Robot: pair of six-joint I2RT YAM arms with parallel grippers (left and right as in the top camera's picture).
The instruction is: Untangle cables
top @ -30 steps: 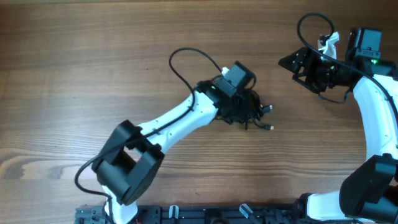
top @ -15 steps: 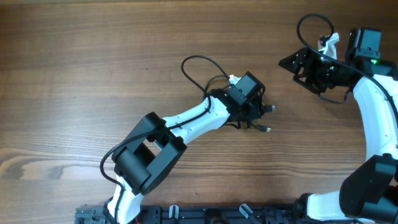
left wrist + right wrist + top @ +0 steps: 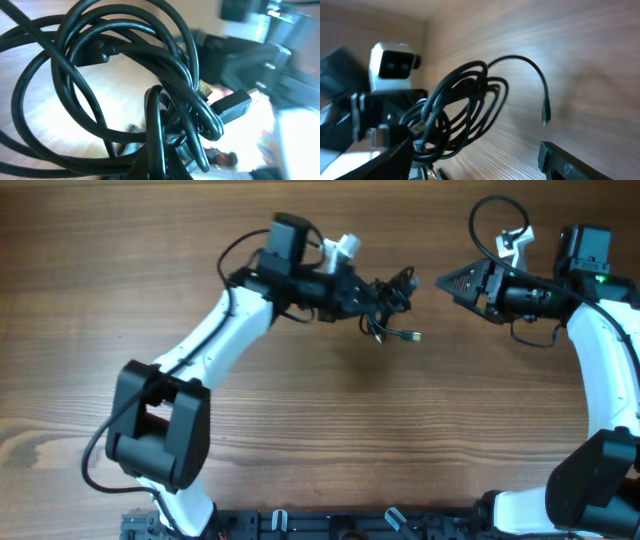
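Observation:
The cables (image 3: 388,297) are a fist-sized knot of thin black cords, held above the table near its far middle. My left gripper (image 3: 368,298) reaches in from the left and is shut on the knot's left side. One plug end (image 3: 411,335) dangles below the knot. In the left wrist view the loops of the cables (image 3: 150,95) fill the frame and hide the jaws. My right gripper (image 3: 443,282) stands open just right of the knot, pointing at it without touching. In the right wrist view the cables (image 3: 462,107) hang ahead between the fingers (image 3: 572,160), with a loose end (image 3: 545,116) arching right.
The wooden table (image 3: 150,300) spreads to all sides. The left arm's white links (image 3: 215,330) cross the left middle. The right arm (image 3: 600,350) runs along the right edge, its own black wire (image 3: 485,220) looping above the wrist. A black rail (image 3: 330,525) lines the front edge.
My left gripper closed on the knot, lifted it off the table centre and swung it toward the far side. The right gripper turned slightly toward it and stayed open.

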